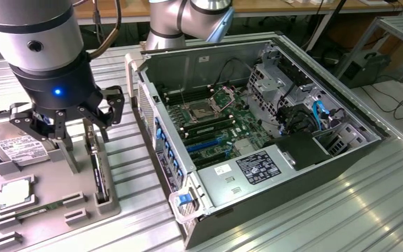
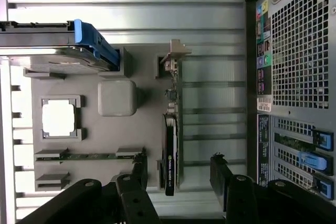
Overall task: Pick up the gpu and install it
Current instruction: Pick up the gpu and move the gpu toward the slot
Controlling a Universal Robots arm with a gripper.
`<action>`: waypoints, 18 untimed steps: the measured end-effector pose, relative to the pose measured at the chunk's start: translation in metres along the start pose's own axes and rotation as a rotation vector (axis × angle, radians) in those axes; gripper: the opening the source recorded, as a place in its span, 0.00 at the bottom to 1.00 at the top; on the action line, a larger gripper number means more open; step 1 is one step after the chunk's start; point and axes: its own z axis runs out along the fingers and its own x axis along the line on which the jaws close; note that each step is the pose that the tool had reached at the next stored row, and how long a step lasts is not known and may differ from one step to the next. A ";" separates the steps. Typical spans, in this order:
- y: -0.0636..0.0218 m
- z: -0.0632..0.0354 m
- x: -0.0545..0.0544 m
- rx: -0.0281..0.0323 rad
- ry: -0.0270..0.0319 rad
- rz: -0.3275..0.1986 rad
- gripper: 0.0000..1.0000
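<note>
Ext. view: the gripper [image 1: 72,123] hung w/ jaws spread wide and nothing b/w them, low over a grey fixture tray [image 1: 51,231] on the exterior view's left. The gpu [image 1: 100,176] stood on edge in a slotted holder on that tray, just under and beside the gripper, not touched. Prob. parked upright so the jaws could close on its flat faces. An HDD [image 1: 12,144] and a square CPU chip [image 1: 16,191] lay flat in their own recesses nearby. The PC case [image 1: 306,173] lay on its side just beside the tray, side panel off, mobo [image 1: 212,123] facing up, so the slots could be reached from above.

Wrist view: the gpu [image 2: 170,145] showed edge-on as a thin dark strip, its pale bracket [image 2: 176,56] at the far end. The gripper [image 2: 178,161] straddled the card's near end; both fingers [image 2: 139,174] stood apart from it, a gap each side. So: lined up over the card, no grip made yet. HDD [image 2: 52,51], CPU chip [image 2: 59,118] and a grey block [image 2: 116,98] sat to one side of the card, and the case's perforated rear panel [image 2: 294,66] to the other.
</note>
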 end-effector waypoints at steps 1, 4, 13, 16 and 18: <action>-0.0006 0.0006 0.000 0.0000 0.0002 0.000 0.60; -0.0029 0.0028 0.000 -0.0001 0.0005 0.000 0.60; -0.0079 0.0095 0.000 0.0001 0.0024 0.000 0.60; -0.0094 0.0117 0.000 0.0001 0.0033 0.000 0.60; -0.0104 0.0131 0.000 0.0001 0.0034 0.000 0.60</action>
